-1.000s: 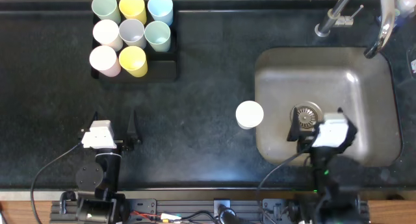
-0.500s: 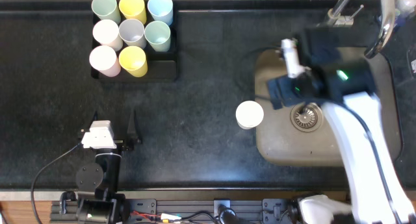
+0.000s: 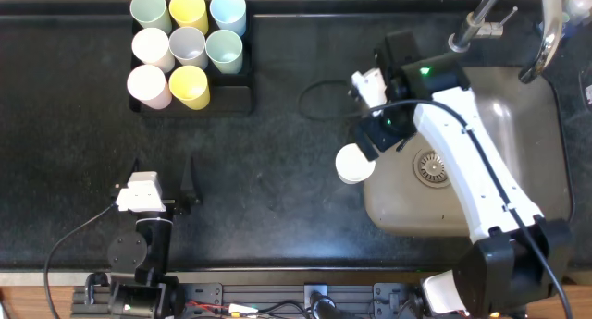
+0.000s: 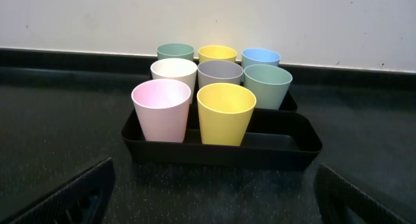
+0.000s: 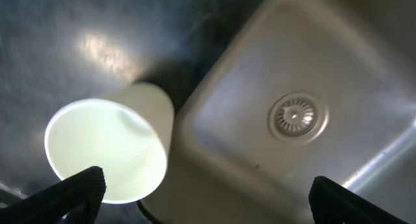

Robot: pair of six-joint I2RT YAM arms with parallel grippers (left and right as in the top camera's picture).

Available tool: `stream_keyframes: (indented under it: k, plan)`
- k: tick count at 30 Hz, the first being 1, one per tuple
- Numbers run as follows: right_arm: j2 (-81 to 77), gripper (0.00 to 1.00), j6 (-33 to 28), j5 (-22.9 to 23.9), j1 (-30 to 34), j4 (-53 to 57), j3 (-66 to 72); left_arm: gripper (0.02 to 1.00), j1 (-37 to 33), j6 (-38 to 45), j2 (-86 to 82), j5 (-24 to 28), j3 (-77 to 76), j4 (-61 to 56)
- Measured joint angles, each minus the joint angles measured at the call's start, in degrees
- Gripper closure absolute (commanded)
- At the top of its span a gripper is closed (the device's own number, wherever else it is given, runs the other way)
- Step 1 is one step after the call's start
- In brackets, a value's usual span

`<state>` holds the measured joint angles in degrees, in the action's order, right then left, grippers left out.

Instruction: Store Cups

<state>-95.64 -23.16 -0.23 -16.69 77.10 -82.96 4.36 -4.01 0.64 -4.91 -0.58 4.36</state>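
While the white plastic cup (image 3: 355, 164) stands on the dark stone counter (image 3: 277, 171), touching the steel sink (image 3: 527, 153) rim, an off-centre finger contact could tip it into the basin. Top view: right gripper (image 3: 370, 139) is above the cup.

Left wrist view: left gripper (image 4: 208, 185), fingers spread and empty, faces the black plastic tray (image 4: 286, 143) of cups.

Right wrist view: fingers spread wide, nothing held. Cup upright, mouth up; long axis vertical.

White right arm (image 3: 472, 162), green light (image 3: 425, 73), black left gripper (image 3: 165, 164), black cables (image 3: 81, 225)
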Motion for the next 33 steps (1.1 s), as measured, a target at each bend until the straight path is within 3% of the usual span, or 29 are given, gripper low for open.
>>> stream_keyframes:
  k: [27, 28, 29, 30, 31, 33]
  plan:
    - [-4.3, 0.014, -3.9, 1.0, -0.2, -7.6, 6.2, 0.020, 0.0, 0.0, 0.0, 0.0, 0.0, 0.0]
    - [-4.3, 0.064, -3.9, 0.9, -0.2, -7.6, 6.2, 0.020, 0.0, 0.0, 0.0, 0.0, 0.0, 0.0]
    - [-4.3, 0.336, -4.0, 0.6, -0.2, -7.5, 6.2, 0.020, 0.0, 0.0, 0.0, 0.0, 0.0, 0.0]
    - [-4.3, 0.886, -4.3, 0.2, -0.2, -7.3, 6.2, 0.020, 0.0, 0.0, 0.0, 0.0, 0.0, 0.0]
    - [-4.3, 0.956, -4.1, -0.5, -0.2, -6.9, 6.2, 0.020, 0.0, 0.0, 0.0, 0.0, 0.0, 0.0]
    - [-4.3, 0.956, -3.9, -2.1, -0.3, -5.5, 6.2, 0.020, 0.0, 0.0, 0.0, 0.0, 0.0, 0.0]
